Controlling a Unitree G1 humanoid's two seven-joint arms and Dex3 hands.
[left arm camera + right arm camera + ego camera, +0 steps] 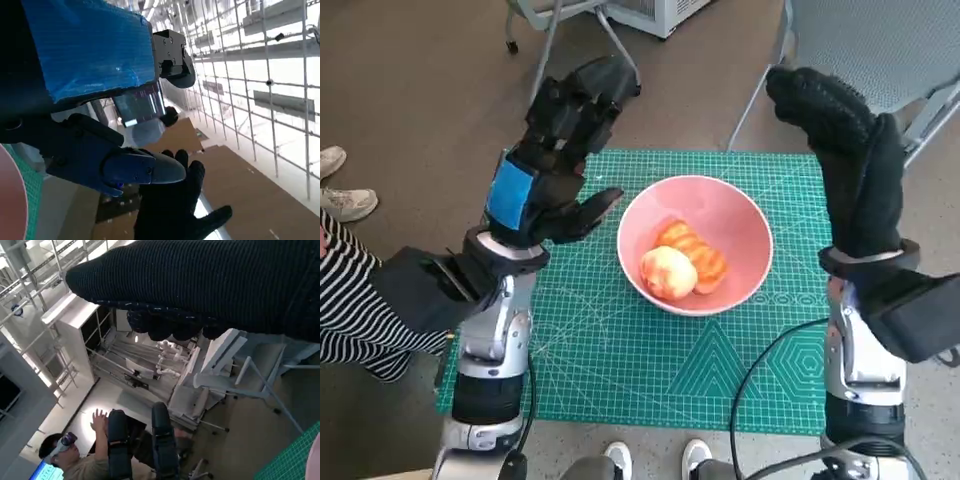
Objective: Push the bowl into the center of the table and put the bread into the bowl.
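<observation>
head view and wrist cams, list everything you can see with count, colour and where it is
bowl: one, pink, near the middle of the green mat
bread: two pieces, orange-brown and paler, inside the bowl
cutting mat: one, green with a pale grid, covering the table
chairs: two, grey, on the floor past the table's far side
person's striped sleeve: one, black and white, beside the left arm
shoes: pale, on the floor left of the table; two more at the near edge
seated person: one, in the right wrist view
left robot hand: black with blue tape, raised, fingers spread, empty
right robot hand: black glove, raised, empty
</observation>
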